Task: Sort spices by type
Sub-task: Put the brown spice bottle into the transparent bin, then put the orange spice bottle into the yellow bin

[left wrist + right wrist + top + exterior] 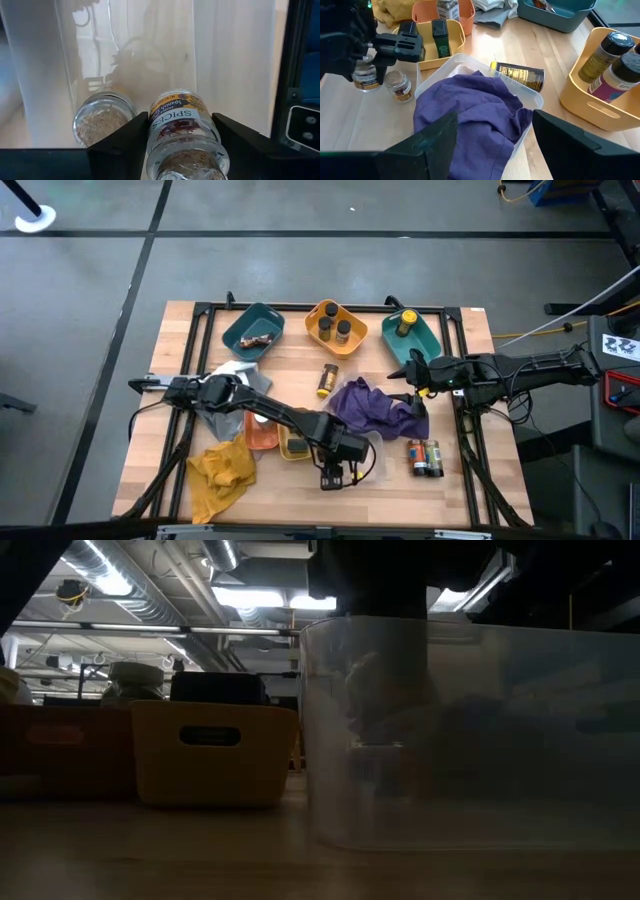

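My left gripper [338, 475] is near the table's near edge, shut on a small clear spice jar [182, 132] with a "SPICES" label. The right wrist view shows that jar [366, 77] upright under the gripper. A second clear jar [102, 120] stands in a clear bin just beside it. My right gripper [495, 125] is open above the purple cloth [470, 115], which lies in a clear bin [532, 100], and touches nothing. A dark jar with a yellow lid [327, 380] lies on its side against the bin. My left gripper pinches the clear jar between its two fingers [127, 137], one on each side of the labelled wall [175, 120]. The fingers come from above, pointing down. The jar stands upright below them [366, 77]. I cannot tell whether its base touches the table.
At the far edge stand a teal tray [253, 330], an orange tray holding jars [333, 330] and a teal tray with one jar [410, 330]. A yellow tray with dark tins [437, 37] sits by the left arm. Two jars [424, 457] lie right of the bin; a yellow cloth [222, 470] lies near left.
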